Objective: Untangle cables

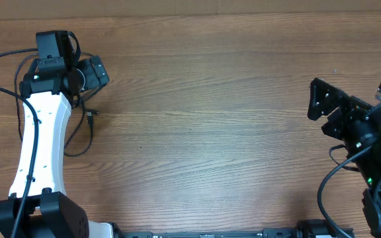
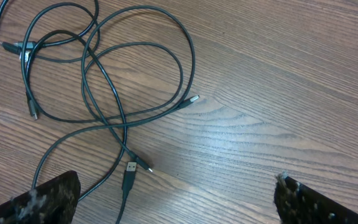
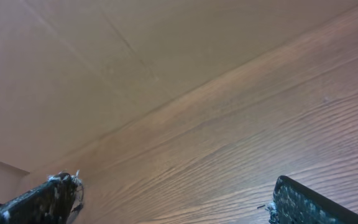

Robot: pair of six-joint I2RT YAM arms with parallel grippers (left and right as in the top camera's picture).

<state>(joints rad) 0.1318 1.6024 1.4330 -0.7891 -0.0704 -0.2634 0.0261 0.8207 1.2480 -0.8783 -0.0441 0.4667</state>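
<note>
The untangling looks barely begun. The cables [image 2: 114, 124] lie on the table [image 2: 278, 93] just below and ahead of the left end effector [image 2: 174, 180], as thin black cords in overlapping loops that cross one another at several spots. A silver-tipped plug [image 2: 193, 98] sticks out of the heap, and a USB plug [image 2: 130, 168] lies nearest the left end effector. That end effector is spread wide and grasps nothing, with no cord between its fingers. The right end effector [image 3: 174, 183] is well apart from the left end effector, over bare wood, likewise released and empty. As I judge it, no cable has been pulled free yet, so all the separating and laying out remains.
</note>
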